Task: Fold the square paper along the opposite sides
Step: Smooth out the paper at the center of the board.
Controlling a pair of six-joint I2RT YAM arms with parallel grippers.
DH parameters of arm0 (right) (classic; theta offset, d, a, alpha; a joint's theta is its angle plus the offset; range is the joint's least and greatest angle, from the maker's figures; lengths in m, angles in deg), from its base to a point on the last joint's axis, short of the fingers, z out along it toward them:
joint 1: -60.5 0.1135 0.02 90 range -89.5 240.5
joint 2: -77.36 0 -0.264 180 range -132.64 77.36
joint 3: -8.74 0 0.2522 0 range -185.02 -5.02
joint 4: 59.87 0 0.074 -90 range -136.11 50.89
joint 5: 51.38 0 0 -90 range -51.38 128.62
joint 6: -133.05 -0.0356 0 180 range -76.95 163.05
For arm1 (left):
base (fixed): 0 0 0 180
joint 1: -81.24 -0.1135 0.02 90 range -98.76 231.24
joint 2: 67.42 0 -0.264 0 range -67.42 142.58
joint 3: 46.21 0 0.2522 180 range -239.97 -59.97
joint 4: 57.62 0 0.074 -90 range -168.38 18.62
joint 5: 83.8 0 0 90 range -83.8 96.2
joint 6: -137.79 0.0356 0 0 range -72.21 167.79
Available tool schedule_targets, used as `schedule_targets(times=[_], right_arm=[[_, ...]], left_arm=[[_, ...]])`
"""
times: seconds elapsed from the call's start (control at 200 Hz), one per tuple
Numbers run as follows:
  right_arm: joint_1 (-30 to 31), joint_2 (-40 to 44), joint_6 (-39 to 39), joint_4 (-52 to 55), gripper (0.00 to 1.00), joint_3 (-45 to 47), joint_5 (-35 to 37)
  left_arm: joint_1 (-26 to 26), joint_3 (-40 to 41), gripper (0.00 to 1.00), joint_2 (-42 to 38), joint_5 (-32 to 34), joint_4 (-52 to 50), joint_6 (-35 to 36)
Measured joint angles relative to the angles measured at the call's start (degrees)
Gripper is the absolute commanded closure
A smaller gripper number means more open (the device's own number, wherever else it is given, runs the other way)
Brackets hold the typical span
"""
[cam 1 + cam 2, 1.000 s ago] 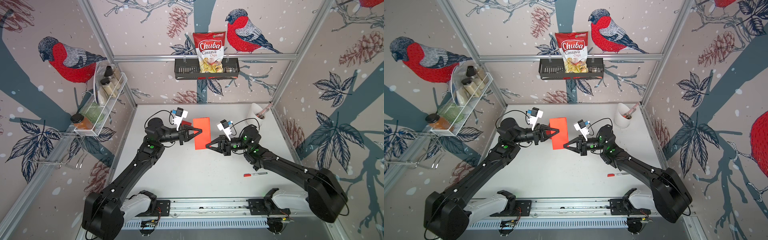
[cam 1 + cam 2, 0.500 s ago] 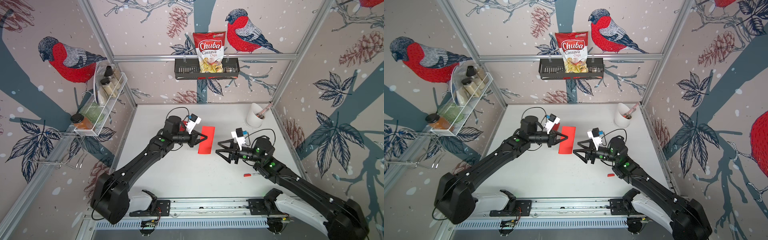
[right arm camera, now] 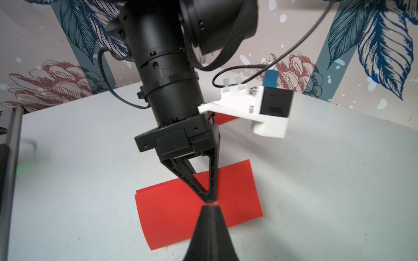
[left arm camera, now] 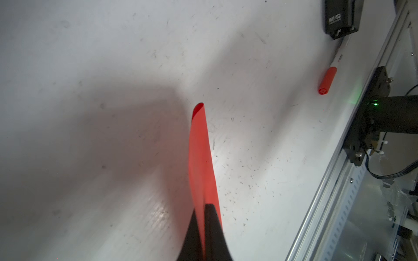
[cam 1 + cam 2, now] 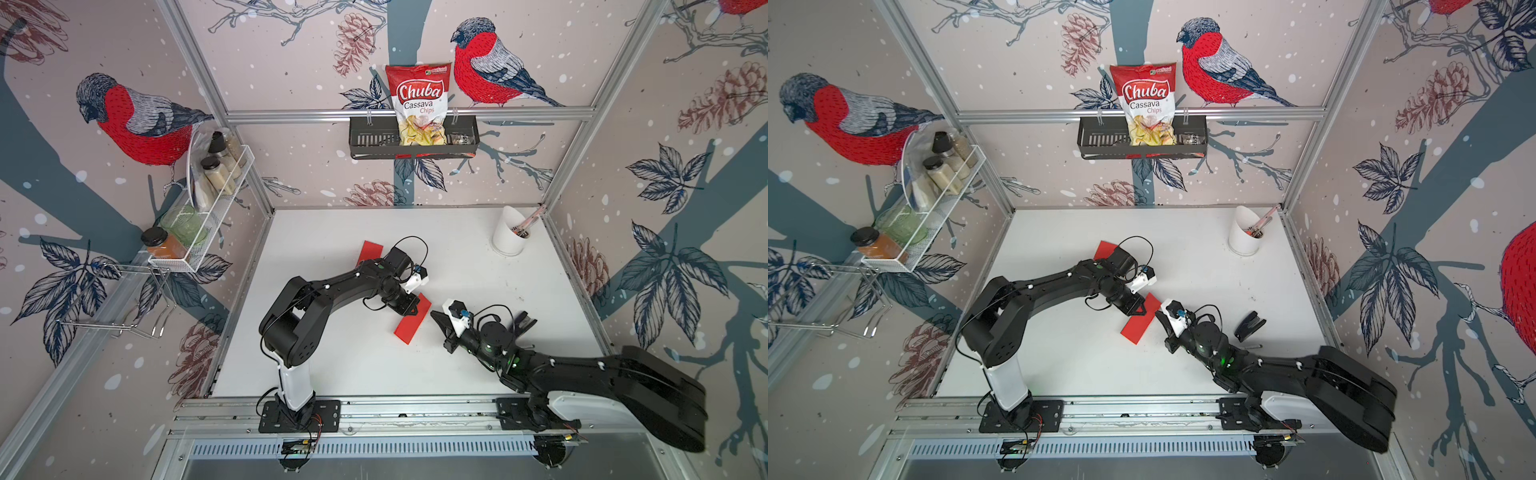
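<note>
You're sitting mid-fold. The red paper (image 5: 411, 322) is held up over the middle of the table (image 5: 478, 266), already doubled over into a long rectangle w/ two layers showing in the right wrist view (image 3: 181, 214).

The L gripper (image 5: 409, 305) is clamping down on it: in the left wrist view the jaws are pinched together w/ the red sheet (image 4: 201, 158) running out from between them. The far end there is looking like a rounded loop, so I'm reading the fold as soft, not yet a sharp crease.

The R gripper (image 3: 209, 209) is showing closed too, its tip apart from the L gripper's tip and clear of the paper.

Progress, as I'm judging it: edge-to-edge fold is done approx., w/ layer edges sitting slightly offset at one corner. What's remaining is pressing the crease flat along its length, then letting go.

Other stuff isn't interfering: a second red sheet (image 5: 370, 251) is peeking out behind the L arm, a white cup (image 5: 509, 232) is standing at the back corner, and a stapler (image 5: 1250, 325) and red marker (image 4: 326, 81) are lying well apart from the paper.
</note>
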Motion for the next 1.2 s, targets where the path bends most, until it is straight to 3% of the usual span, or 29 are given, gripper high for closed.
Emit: schedule_targets(times=[0.415,0.77,0.975,1.121,1.201], right_arm=[[0.24,-22.25,2.54,-4.13,1.00,-6.99,0.09],[3.08,-30.88,2.36,-2.62,1.00,-10.86,1.31],[4.44,-33.16,-0.13,-2.05,1.00,-13.55,4.17],[4.50,-33.73,-1.57,-1.51,1.00,-14.45,5.03],[4.55,-33.75,-2.01,-1.25,1.00,-14.56,5.22]], left_arm=[[0.07,-6.91,1.00,8.98,2.16,-5.60,4.76],[0.07,-7.63,1.00,9.55,2.43,-6.25,5.79],[-0.37,-7.63,0.84,9.62,3.15,-6.34,5.68],[-0.92,-7.19,0.83,9.62,2.82,-5.92,4.63],[-1.55,-7.06,0.73,9.60,2.38,-5.79,4.42]])
